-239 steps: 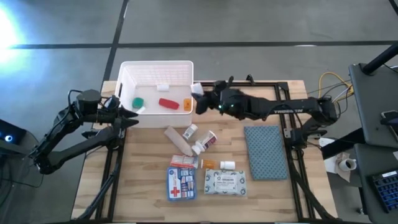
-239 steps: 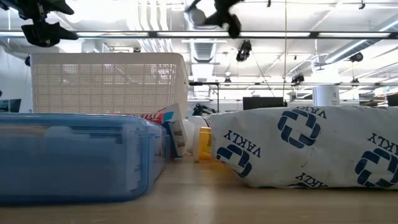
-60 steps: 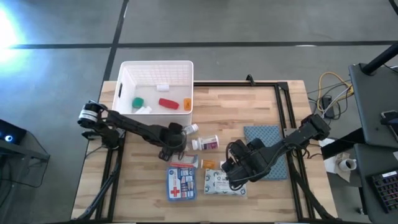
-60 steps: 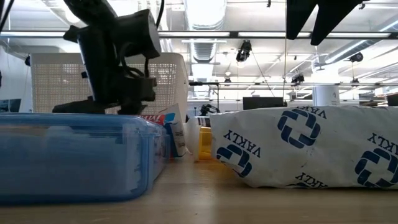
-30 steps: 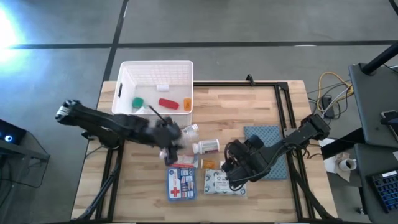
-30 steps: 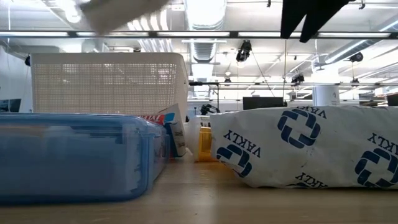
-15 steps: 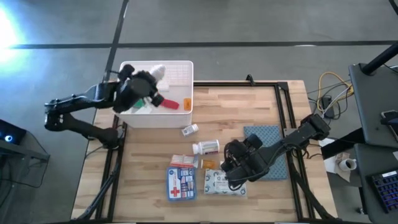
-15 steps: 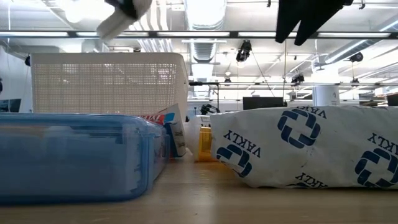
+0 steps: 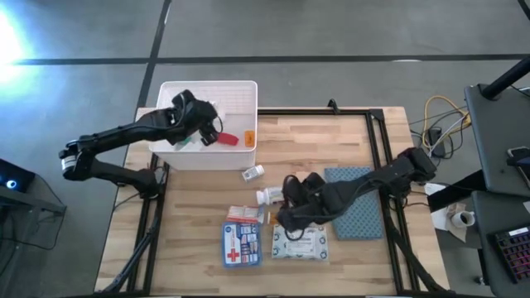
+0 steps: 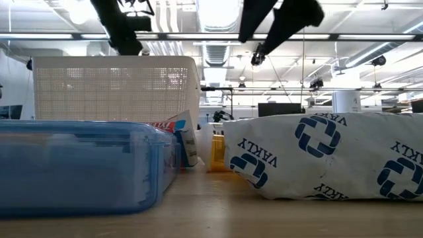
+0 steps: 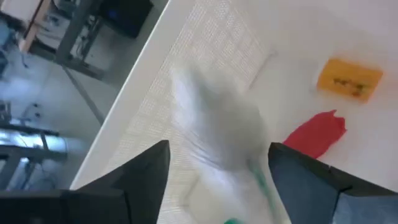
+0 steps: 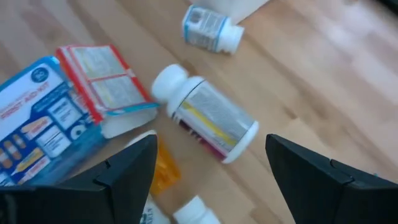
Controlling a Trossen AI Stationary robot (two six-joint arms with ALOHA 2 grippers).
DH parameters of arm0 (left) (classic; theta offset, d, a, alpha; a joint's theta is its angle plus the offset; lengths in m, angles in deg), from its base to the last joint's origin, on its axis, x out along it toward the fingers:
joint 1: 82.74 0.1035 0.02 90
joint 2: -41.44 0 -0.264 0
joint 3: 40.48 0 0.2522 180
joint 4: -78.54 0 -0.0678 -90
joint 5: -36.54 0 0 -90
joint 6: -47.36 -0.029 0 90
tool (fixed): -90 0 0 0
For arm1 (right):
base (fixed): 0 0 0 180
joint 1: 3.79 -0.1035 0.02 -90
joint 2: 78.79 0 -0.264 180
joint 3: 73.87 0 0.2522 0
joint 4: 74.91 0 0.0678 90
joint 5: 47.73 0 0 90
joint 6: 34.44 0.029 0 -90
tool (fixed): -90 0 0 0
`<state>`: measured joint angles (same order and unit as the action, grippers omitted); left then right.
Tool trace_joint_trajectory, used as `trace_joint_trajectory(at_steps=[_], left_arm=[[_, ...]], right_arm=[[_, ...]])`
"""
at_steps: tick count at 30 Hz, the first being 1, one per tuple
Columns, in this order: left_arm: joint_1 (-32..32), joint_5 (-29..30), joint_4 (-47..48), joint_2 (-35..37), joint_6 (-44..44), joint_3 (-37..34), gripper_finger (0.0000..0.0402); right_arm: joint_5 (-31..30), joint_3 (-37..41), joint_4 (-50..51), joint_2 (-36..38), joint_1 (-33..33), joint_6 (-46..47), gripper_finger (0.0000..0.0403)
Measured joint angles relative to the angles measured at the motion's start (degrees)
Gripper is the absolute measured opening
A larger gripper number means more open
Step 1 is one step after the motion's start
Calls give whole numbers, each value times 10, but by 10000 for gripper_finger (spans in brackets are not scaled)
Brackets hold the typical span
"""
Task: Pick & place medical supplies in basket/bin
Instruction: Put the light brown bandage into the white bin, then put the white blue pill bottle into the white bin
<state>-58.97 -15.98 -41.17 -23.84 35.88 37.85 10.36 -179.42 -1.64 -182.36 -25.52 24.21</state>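
Note:
My left gripper (image 9: 205, 124) is open above the white slotted bin (image 9: 240, 95). In the left wrist view a pale, blurred roll (image 11: 217, 121) shows between the spread fingers, clear of both, over the bin floor. A red tube (image 11: 314, 134) and an orange piece (image 11: 348, 78) lie in the bin. My right gripper (image 9: 286, 203) is open above a white pill bottle (image 12: 205, 118) that lies on its side on the table. Near it lie a smaller white bottle (image 12: 211, 28), a red-white box (image 12: 106, 74), the blue-white first-aid pouch (image 9: 242, 244) and the white wipes pack (image 9: 300, 242).
A blue-grey cloth pad (image 9: 356, 199) lies flat under the right arm, toward the table's right side. An orange vial (image 12: 161, 174) sits between the box and the wipes pack. Bare wood (image 9: 315, 145) stretches between the bin and the supplies.
My left gripper has risen from the middle of the table with the pale roll and swung toward the far left, over the bin; the roll now shows blurred between its fingers. My right gripper has moved toward the table's left, from over the wipes pack to over the pill bottle.

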Motion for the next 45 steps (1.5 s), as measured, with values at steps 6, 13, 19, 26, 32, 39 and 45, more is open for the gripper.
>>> trace_joint_trajectory(at_steps=[6, 13, 19, 26, 32, 39, 45], left_arm=[[0, -92, 10, 2, -16, 22, 261], [2, -103, 93, 21, -3, 56, 261], [3, -105, 160, 75, 48, 57, 261], [3, -148, 161, 157, 131, 41, 262], [2, -165, 161, 217, 184, 15, 262], [1, -180, 160, 264, 224, -15, 262], [1, -181, 153, 277, 226, -39, 262]], right_arm=[[59, 0, -9, -1, 51, -33, 290], [69, 0, -52, -2, 107, -82, 290], [102, 0, -146, -15, 148, -256, 290], [144, -2, -218, -77, 194, -480, 290], [180, -5, -214, -126, 226, -572, 288], [199, -5, -226, -163, 253, -590, 288], [232, -5, -237, -203, 266, -626, 288]])
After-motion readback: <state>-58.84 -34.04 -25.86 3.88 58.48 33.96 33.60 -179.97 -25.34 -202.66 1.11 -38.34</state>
